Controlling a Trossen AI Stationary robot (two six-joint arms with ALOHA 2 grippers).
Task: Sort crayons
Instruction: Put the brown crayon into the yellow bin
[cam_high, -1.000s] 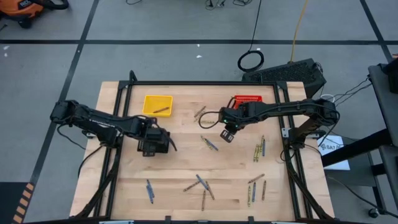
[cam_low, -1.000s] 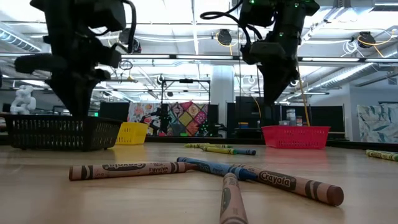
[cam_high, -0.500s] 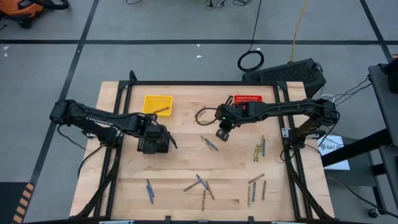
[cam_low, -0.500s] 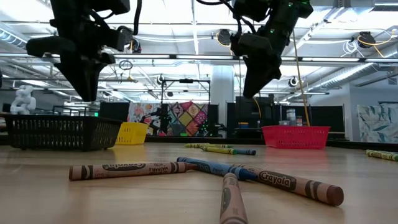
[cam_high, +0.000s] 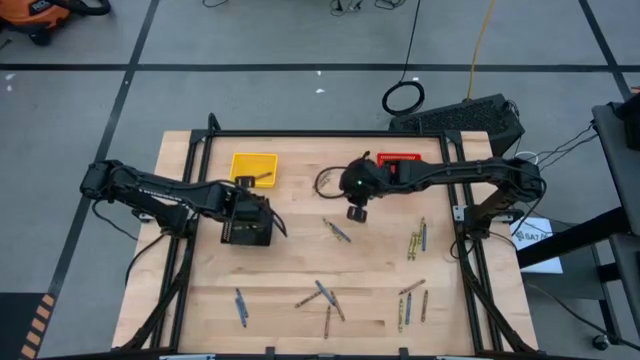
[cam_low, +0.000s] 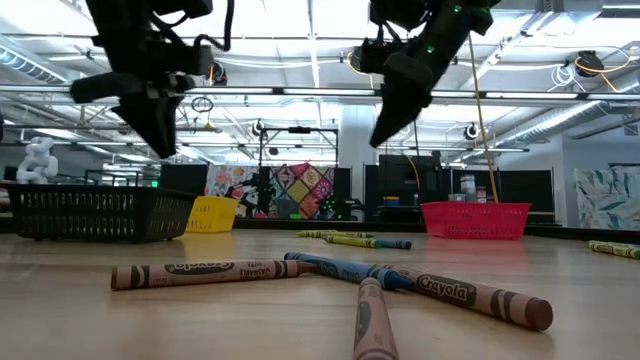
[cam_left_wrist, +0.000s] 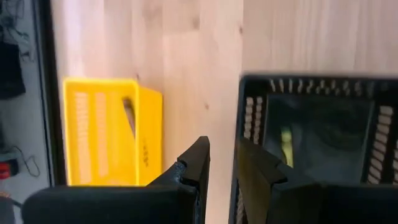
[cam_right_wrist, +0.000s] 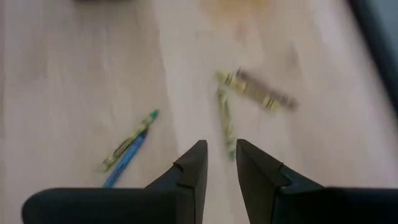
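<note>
The left arm is reaching in from the table's left edge, its gripper (cam_high: 262, 217) hanging above the black basket (cam_high: 247, 231), fingers (cam_left_wrist: 198, 163) parted by a narrow gap and holding nothing; the right arm is stretching leftward across the far side, its gripper (cam_high: 357, 212) tilted down over bare wood (cam_high: 300, 255) near the red basket (cam_high: 402, 160), fingers (cam_right_wrist: 194, 163) likewise slightly apart and empty; crayons (cam_high: 336, 231) are lying scattered mid-table and along the near edge; one is lying in the yellow basket (cam_high: 252, 167).
</note>
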